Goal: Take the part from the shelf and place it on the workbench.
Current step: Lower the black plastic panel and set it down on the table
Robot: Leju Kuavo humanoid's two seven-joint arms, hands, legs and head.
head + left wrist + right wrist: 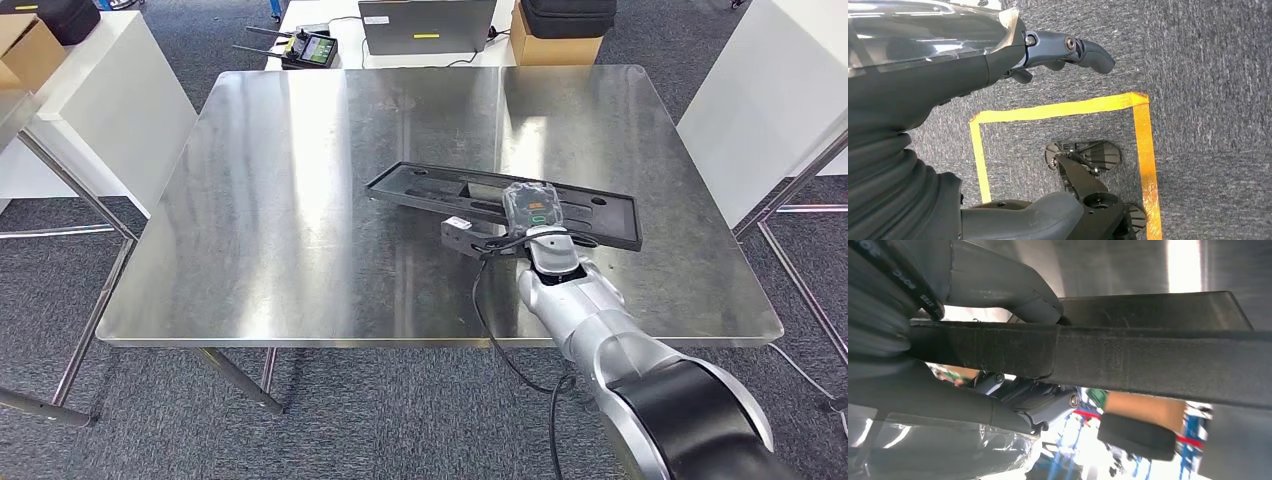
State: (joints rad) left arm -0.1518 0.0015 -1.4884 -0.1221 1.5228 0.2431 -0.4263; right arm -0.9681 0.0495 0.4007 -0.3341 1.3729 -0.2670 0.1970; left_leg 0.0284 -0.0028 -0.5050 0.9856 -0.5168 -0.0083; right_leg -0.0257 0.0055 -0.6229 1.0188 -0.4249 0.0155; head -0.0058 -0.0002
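Gripping the near edge of the long black part [505, 203], the right hand [528, 206] reaches in over the worktop [300, 230] from the robot's right side; in the right wrist view the thick thumb [1013, 290] presses on one face of the part's rim [1148, 357] while darker fingers [1038, 402] curl against the other, so the hand is closed on it. Seen from the head, the part is a flat, tray-like black moulding with recesses, lying slantwise at the middle-right of the steel worktop; whether it rests fully on the surface or is held slightly above it, I cannot tell. The left hand [1063, 52] hangs over grey carpet [1208, 75] marked with yellow tape [1143, 150], holding nothing, its fingers loosely extended. Beyond the worktop's far edge stand a cardboard box [545, 45] and a laptop [425, 25] on a white table [320, 15].
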